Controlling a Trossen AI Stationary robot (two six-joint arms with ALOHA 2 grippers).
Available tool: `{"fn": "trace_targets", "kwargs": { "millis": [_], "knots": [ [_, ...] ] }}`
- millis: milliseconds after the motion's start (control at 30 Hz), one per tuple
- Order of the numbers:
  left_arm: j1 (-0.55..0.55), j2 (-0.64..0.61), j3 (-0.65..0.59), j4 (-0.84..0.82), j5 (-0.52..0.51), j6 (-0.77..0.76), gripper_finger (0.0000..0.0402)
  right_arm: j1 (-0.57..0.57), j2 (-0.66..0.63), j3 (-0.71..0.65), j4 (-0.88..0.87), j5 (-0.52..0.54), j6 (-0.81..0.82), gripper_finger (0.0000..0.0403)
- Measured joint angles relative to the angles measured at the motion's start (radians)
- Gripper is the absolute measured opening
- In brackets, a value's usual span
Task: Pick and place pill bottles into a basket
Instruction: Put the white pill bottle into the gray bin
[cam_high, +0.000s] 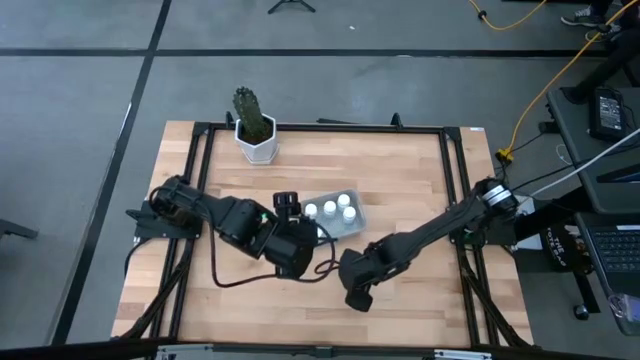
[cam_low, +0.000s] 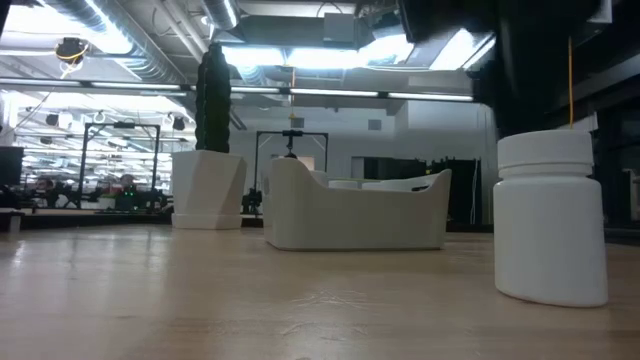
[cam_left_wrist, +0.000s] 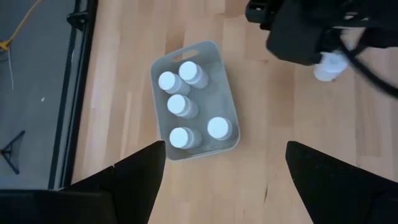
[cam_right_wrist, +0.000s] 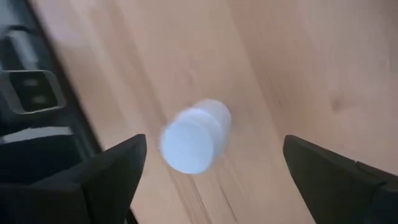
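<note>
Right gripper: fingers spread wide, nothing between them, hanging above the front of the table. Directly below it stands the sixth pill bottle, centred in the gap between the two fingers and touching neither.

That bottle stands upright on its base, long axis vertical, cap up toward the gripper. In the low view the same bottle is a plain white cylinder with a ribbed white cap slightly narrower than the body.

Left gripper: fingers also spread, empty, hovering near the basket, on its front-left side.

Basket: pale blue-grey, low-walled, rounded corners, near the table centre. Five pill bottles stand upright inside, caps up.

Behind it, at the back of the table, a white hexagonal pot holds a cactus.
</note>
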Motion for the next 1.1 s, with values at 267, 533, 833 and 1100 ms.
{"fn": "trace_targets", "kwargs": {
  "millis": [267,533,833,1100],
  "knots": [
    [-0.029,0.0,0.0,0.0,0.0,0.001,0.0324,0.024,0.025,0.0,0.02,-0.008,0.098,0.0378],
    [-0.043,0.0,0.0,0.0,0.0,-0.007,0.0324,0.042,0.032,0.001,0.026,-0.008,0.128,0.0378],
    [-0.043,0.0,0.0,0.0,-0.008,-0.025,0.0324,0.042,0.076,0.001,0.057,0.052,0.148,0.0378],
    [-0.047,0.0,0.0,0.001,-0.008,-0.027,0.0324,0.043,0.139,-0.001,0.062,0.045,0.147,0.0377]
  ]
}}
